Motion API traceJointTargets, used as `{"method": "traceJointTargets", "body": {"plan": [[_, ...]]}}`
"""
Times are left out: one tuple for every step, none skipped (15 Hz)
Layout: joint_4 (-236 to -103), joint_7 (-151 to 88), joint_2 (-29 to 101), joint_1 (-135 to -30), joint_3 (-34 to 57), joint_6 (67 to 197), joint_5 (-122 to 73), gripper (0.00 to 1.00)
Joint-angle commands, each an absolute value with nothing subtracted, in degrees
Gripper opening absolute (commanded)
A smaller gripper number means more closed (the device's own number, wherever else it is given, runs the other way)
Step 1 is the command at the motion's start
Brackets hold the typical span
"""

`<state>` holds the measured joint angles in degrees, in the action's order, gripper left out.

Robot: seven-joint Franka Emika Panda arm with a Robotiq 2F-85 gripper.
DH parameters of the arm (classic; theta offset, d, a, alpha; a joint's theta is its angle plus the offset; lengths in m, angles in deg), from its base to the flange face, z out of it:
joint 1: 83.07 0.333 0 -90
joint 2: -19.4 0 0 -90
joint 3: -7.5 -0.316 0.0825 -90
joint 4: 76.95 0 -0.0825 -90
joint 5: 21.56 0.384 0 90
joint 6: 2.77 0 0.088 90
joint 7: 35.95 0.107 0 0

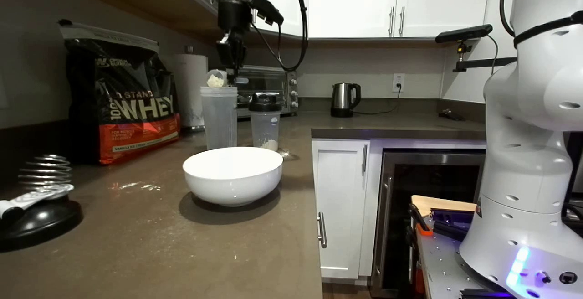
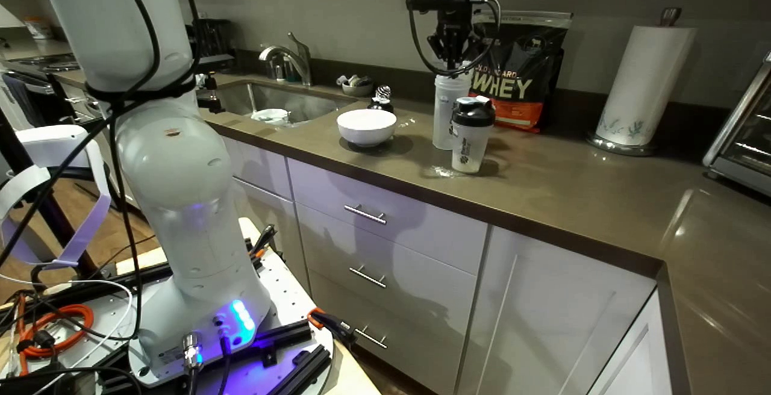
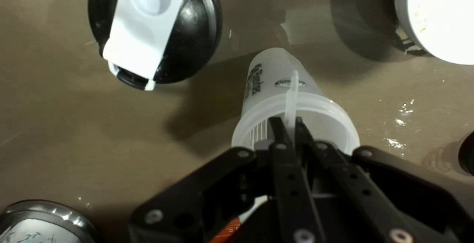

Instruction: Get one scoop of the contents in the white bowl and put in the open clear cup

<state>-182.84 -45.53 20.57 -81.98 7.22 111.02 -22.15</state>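
In an exterior view, the jaws of the hand [image 1: 231,76] stand narrow, pinching the measuring scoop [image 1: 220,74] over the rim of the open clear cup [image 1: 219,119]. White powder [image 1: 215,81] sits in the scoop, so the placement reads as ready for tipping it in; whether scoop and rim touch I cannot tell. The white bowl [image 1: 233,180] stands near on the counter [image 1: 255,253], which makes for a short carry.

In an exterior view, the lidded shaker bottle [image 2: 471,142] stands just beside the cup, with the Optimum Nutrition whey bag [image 2: 530,64] behind; the hand points down, probably to clear both. The scoop is hard to make out there.

In the wrist view, the handle [image 3: 291,104] runs out between the fingertips [image 3: 278,128] above the cup's mouth. Gripping only there likely leaves the scoop's head free to empty with a wrist turn; that head is not clearly seen here.
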Motion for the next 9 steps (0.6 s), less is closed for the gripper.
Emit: {"method": "traceJointTargets", "body": {"plan": [[-184.8, -44.0, 18.6, -81.7, 6.5, 112.3, -23.9, 0.02], [-184.8, -44.1, 18.4, -81.6, 6.4, 112.3, -23.9, 0.02], [-184.9, -44.0, 18.2, -81.5, 6.2, 112.4, -24.2, 0.02], [-184.9, -43.9, 18.1, -81.5, 6.1, 112.5, -24.6, 0.02], [-184.9, -43.9, 18.0, -81.4, 6.0, 112.6, -24.9, 0.02], [-185.0, -43.7, 17.9, -81.3, 5.9, 112.6, -25.6, 0.02], [-185.1, -43.6, 17.9, -81.1, 5.9, 112.7, -26.5, 0.02], [-185.1, -43.5, 17.8, -81.1, 5.8, 112.7, -27.3, 0.02], [-185.2, -43.3, 17.8, -81.1, 5.7, 112.8, -28.2, 0.02]]}}
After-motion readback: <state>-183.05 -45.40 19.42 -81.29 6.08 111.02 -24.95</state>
